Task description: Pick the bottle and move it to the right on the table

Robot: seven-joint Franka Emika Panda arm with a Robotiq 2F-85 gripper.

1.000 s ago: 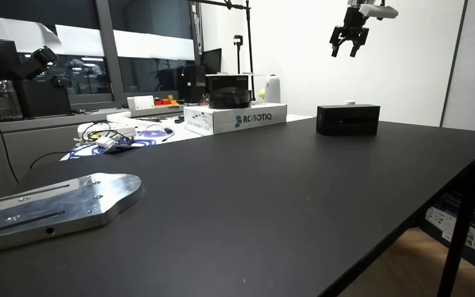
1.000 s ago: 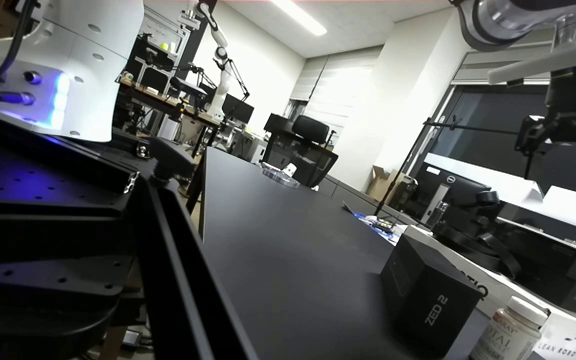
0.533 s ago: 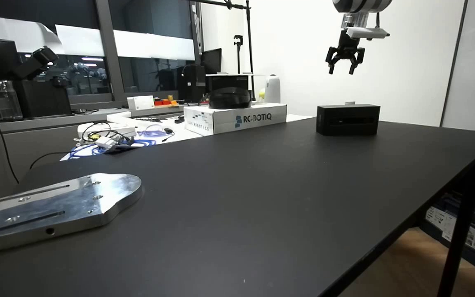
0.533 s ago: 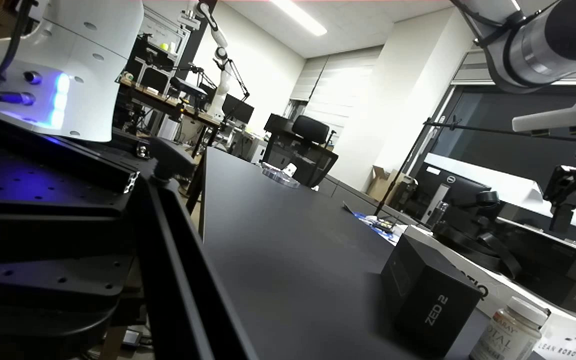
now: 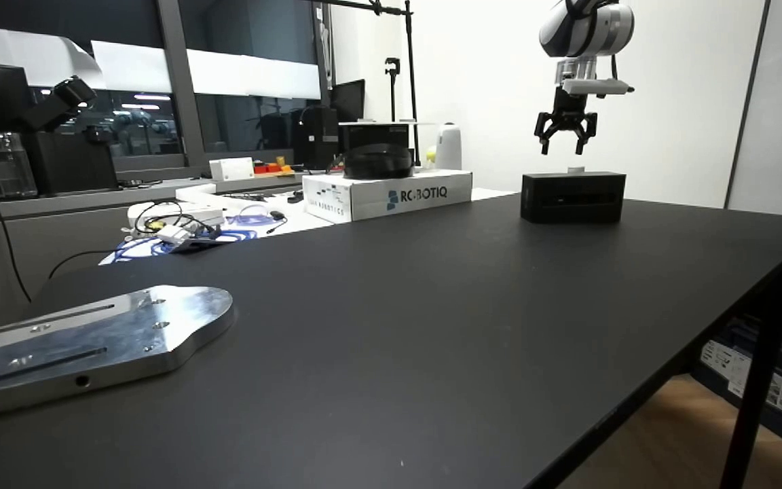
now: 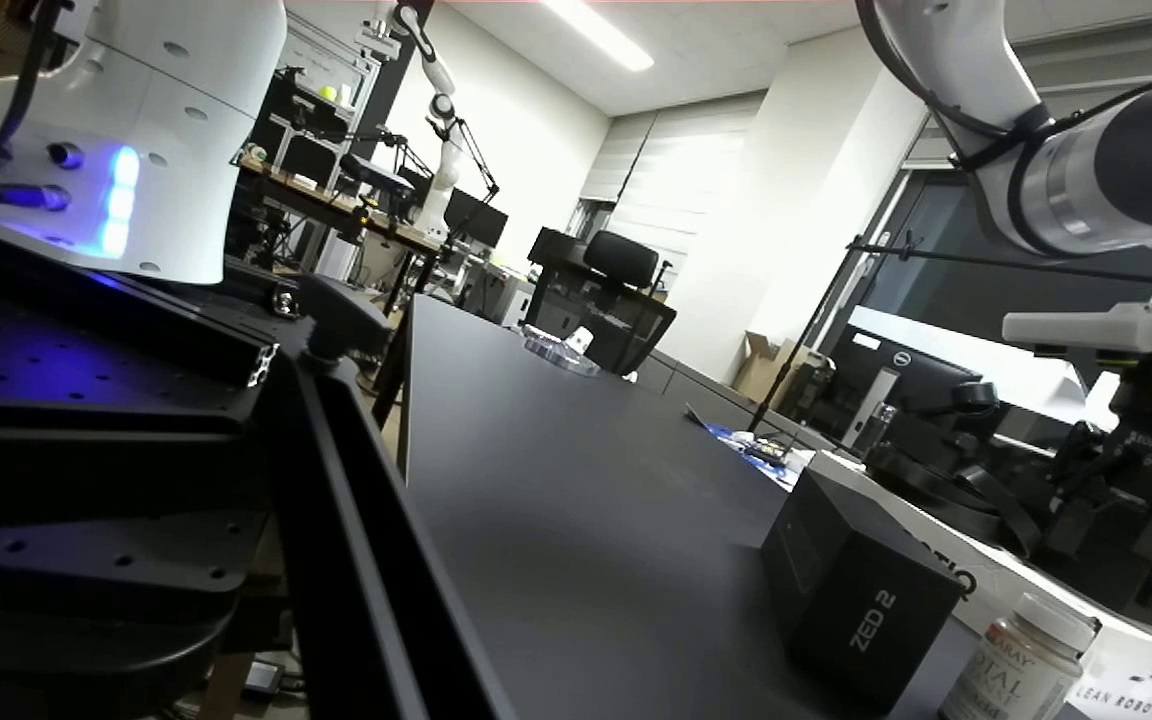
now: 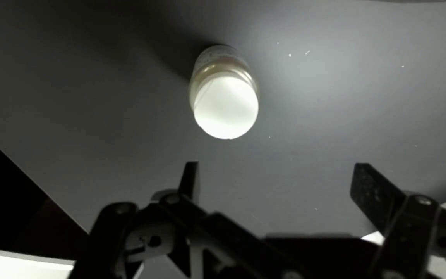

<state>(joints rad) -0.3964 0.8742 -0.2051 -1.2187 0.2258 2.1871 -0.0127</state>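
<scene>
The bottle, small and silvery-grey with a white cap, stands upright on the black table. It shows beside the black box in an exterior view (image 6: 1011,670). In an exterior view only its cap (image 5: 575,169) shows above the box, which hides the rest. In the wrist view the bottle (image 7: 223,100) is seen from above, beyond and left of the middle of the jaws. My gripper (image 5: 563,147) is open and empty, a little above the cap's height and not touching it. Its fingers are wide apart in the wrist view (image 7: 275,170). The table (image 5: 391,326) fills much of both exterior views.
A low black ZED 2 box (image 5: 572,198) stands close beside the bottle; it also shows in an exterior view (image 6: 866,610). A white Robotiq box (image 5: 398,197) with a black headset lies past the table edge. A shiny metal plate (image 5: 133,333) lies at the table's far end from the bottle.
My gripper has come down toward the bottle and a little to the left in an exterior view. It has stayed open. The bottle and the black box have not moved.
</scene>
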